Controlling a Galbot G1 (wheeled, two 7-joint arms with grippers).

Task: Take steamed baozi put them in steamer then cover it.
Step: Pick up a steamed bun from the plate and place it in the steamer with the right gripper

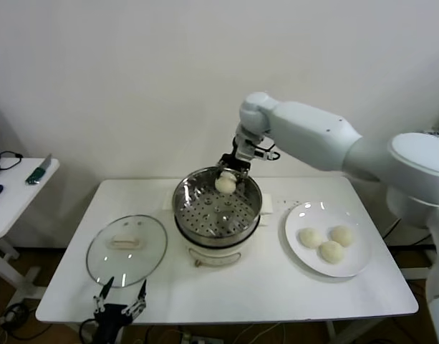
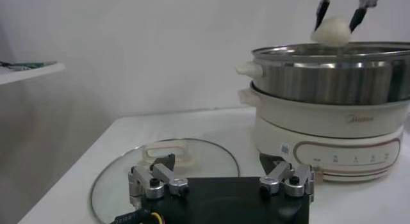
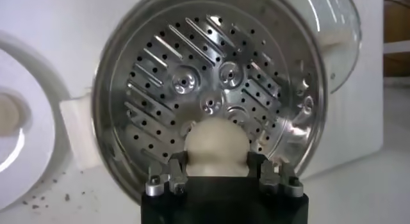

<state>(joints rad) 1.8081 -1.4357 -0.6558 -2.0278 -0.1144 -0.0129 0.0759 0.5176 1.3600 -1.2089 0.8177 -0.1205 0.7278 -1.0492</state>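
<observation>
My right gripper (image 1: 226, 177) is shut on one baozi (image 1: 225, 184) and holds it over the far rim of the steamer (image 1: 205, 228), above the empty perforated bottom (image 3: 192, 78). In the right wrist view the bun (image 3: 216, 147) sits squeezed between the fingers (image 3: 168, 174). From the left wrist view the same bun (image 2: 331, 31) hangs just above the steel rim (image 2: 327, 52). Three more baozi (image 1: 326, 242) lie on the white plate (image 1: 299, 218) at the right. The glass cover (image 1: 127, 249) rests flat on the table at the left. My left gripper (image 1: 121, 301) hangs open at the table's front edge, near the cover.
A small side table (image 1: 11, 197) with a knife-like tool (image 1: 39, 172) stands at the far left. A white power strip (image 1: 305, 203) lies on the floor below the table's front edge. Bare tabletop (image 1: 262, 287) stretches in front of the steamer and plate.
</observation>
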